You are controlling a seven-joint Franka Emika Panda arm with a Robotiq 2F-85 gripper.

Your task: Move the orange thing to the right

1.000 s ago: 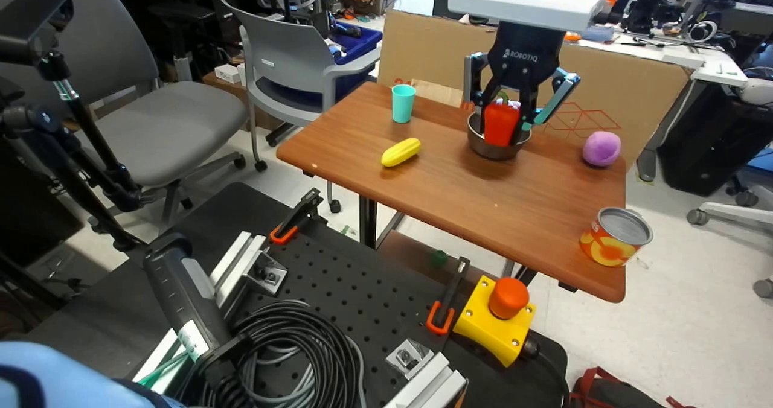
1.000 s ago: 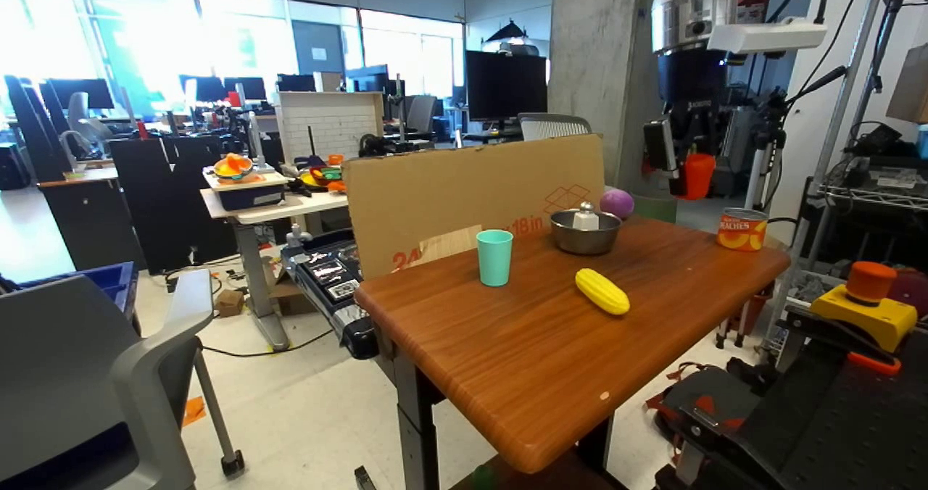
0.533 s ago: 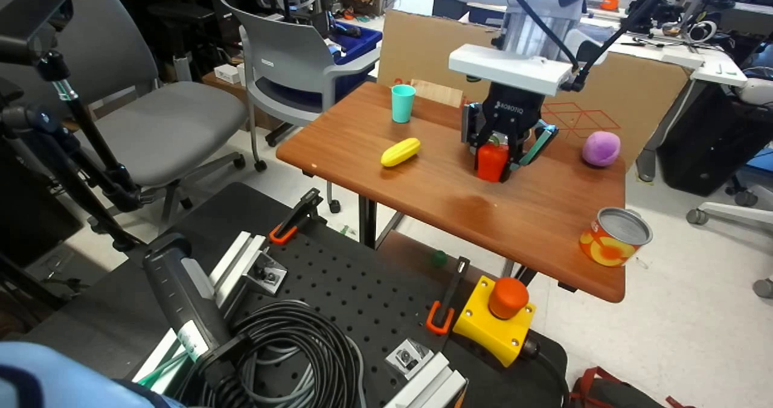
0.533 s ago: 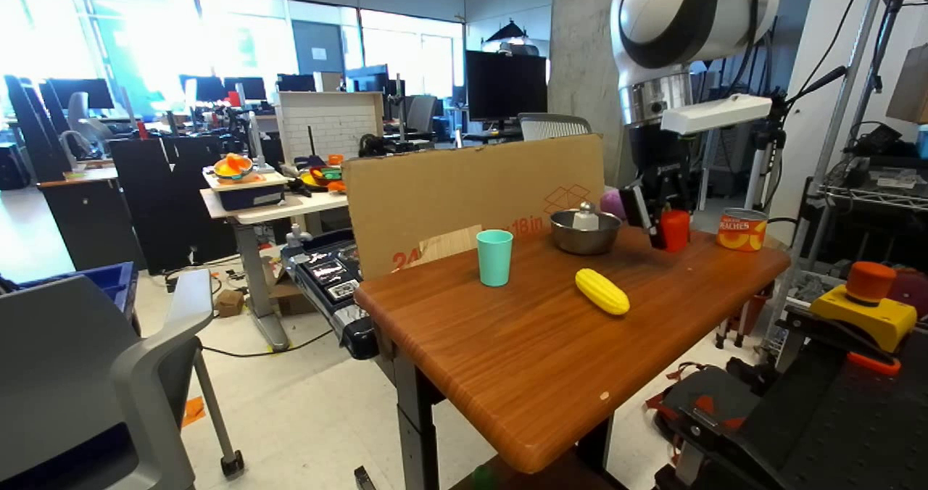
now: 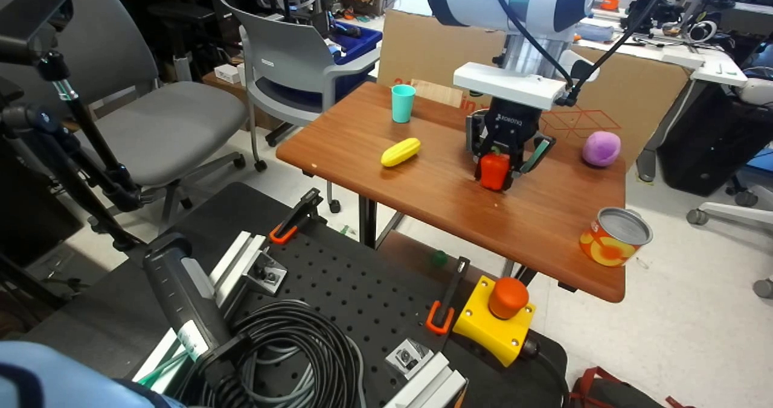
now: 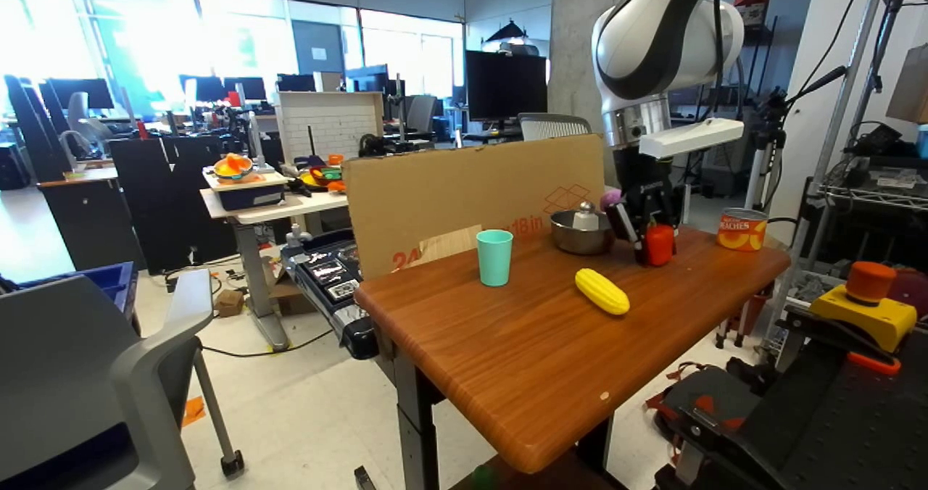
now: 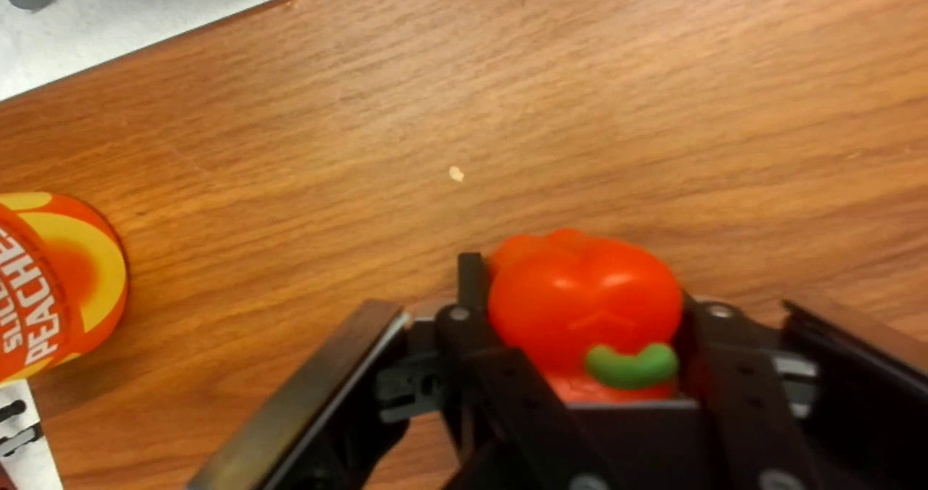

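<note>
The orange thing is a red-orange toy pepper [image 5: 494, 171] with a green stem. In the wrist view the pepper [image 7: 580, 309] sits between both fingers, which touch or nearly touch its sides. My gripper [image 5: 493, 178] points down and is opening around it. In an exterior view the pepper [image 6: 659, 246] is low at the wooden table [image 6: 493, 359], in front of the steel bowl. Its underside rests on the table. The fingers [image 7: 473, 283] hide part of its sides.
A steel bowl [image 6: 580, 242] holding a white shaker [image 6: 585, 219] stands close behind the gripper. A purple ball [image 5: 602, 148], a peach can [image 5: 616, 239], a yellow oblong piece [image 5: 401, 153] and a turquoise cup [image 5: 403, 104] stand around. Cardboard [image 6: 471, 193] lines the back edge.
My gripper has come down with the pepper from high in the air to table level. In an exterior view it has also moved left, near the bowl. The other objects have not moved.
</note>
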